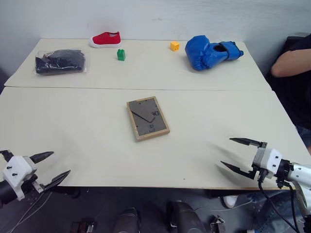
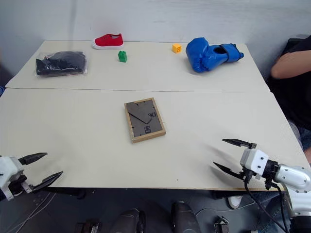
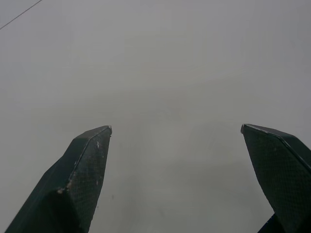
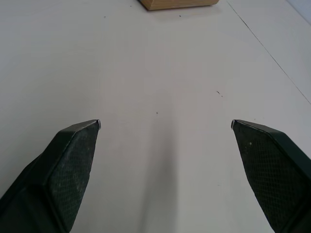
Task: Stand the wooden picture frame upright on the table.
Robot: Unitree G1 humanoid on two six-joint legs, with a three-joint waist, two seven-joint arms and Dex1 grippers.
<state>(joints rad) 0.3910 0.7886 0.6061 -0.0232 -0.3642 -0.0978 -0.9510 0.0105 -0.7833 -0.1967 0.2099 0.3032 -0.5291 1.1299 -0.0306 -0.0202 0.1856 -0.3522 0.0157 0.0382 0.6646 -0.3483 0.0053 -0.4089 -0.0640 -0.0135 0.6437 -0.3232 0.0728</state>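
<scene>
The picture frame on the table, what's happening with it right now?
Nothing is handling it yet. The wooden picture frame lies flat, back side up, in the middle of the table. The left gripper and the right gripper hover open near the table's near edge, one at each side, well short of the frame and holding nothing.

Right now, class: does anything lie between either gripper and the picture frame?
Nothing visible does. The frame lies flat, back up, mid-table, with bare tabletop between it and both the left gripper and the right gripper. The other things sit along the far edge, behind the frame.
</scene>
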